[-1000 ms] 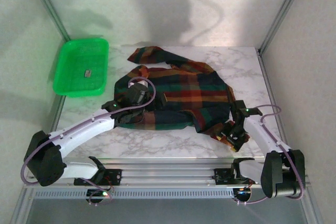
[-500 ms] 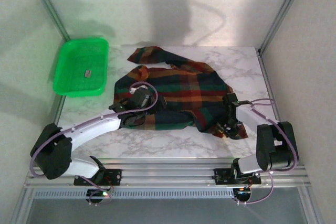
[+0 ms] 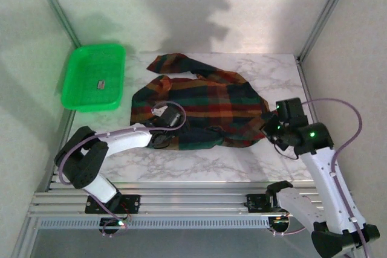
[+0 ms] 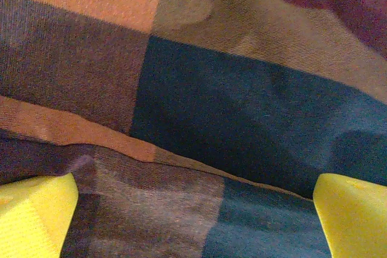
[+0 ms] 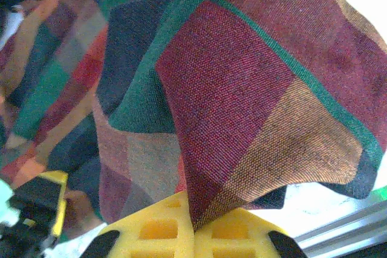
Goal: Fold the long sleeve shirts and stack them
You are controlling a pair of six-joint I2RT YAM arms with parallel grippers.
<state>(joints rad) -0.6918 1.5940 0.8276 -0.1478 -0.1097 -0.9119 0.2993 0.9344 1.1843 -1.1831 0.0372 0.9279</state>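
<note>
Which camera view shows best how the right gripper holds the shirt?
The right wrist view: the right gripper is shut on a shirt fold, close up. The top view shows it small; the left wrist view shows other cloth.

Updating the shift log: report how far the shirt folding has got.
Done: nothing folded; the plaid shirt lies mostly flat on the table. In hand: right gripper is shut on its edge; left gripper hovers open, close over the cloth. Left: spreading, folding, stacking.
</note>
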